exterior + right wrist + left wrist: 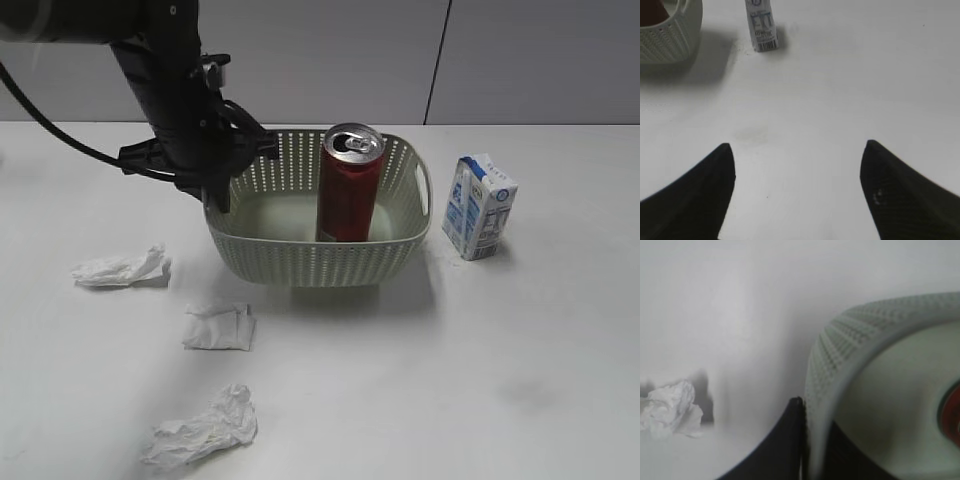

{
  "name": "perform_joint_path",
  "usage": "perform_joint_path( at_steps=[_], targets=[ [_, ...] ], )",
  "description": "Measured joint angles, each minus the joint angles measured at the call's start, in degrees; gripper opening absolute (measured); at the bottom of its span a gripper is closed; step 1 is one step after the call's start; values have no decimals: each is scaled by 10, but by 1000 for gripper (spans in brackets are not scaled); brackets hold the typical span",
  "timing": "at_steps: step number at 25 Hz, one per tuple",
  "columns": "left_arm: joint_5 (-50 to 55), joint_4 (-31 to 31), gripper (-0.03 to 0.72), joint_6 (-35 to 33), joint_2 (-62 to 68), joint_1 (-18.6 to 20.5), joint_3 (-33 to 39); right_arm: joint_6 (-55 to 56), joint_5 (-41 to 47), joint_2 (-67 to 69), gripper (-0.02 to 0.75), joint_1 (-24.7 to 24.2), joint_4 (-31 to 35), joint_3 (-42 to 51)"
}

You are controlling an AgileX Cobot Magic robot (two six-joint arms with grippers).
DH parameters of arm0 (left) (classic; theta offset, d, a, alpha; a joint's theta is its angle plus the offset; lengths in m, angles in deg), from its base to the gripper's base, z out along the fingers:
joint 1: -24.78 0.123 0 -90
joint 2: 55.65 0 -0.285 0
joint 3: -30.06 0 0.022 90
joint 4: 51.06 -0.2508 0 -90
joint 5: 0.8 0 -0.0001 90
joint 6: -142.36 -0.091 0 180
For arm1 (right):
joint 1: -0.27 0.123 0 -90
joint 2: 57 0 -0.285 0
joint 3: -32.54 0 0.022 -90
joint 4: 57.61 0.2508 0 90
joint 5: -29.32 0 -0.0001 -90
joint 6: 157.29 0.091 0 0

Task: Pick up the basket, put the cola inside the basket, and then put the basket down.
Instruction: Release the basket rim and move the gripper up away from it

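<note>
The pale green basket (300,262) is held above the white table near the middle. The red cola can (349,195) stands upright inside it. My left gripper (222,190) is shut on the basket's left rim; in the left wrist view the rim wall (822,390) runs between the two black fingers (812,440), and a red edge of the cola (952,415) shows at right. My right gripper (796,150) is open and empty above bare table, out of the exterior view. The basket's corner (670,35) shows at the right wrist view's top left.
A blue-and-white carton (478,207) stands right of the basket; it also shows in the right wrist view (761,25). Three crumpled tissues lie left and front-left: one (122,267), one (218,326), one (202,430). One tissue shows in the left wrist view (670,410).
</note>
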Motion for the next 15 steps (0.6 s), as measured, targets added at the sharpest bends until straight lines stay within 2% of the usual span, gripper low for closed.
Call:
perform_joint_path(
  at_steps=[5,10,12,14,15],
  targets=[
    [-6,6,2,-2,16,0,0,0,-10,-40,589,0,0,4],
    [-8,24,27,-35,42,0,0,0,-11,-44,589,0,0,4],
    [-11,34,86,-39,46,0,0,0,-11,-44,589,0,0,4],
    [-14,42,201,-40,46,0,-1,0,-11,-44,589,0,0,4],
    [-14,44,290,-41,46,0,-2,0,-12,-44,589,0,0,5]
  ],
)
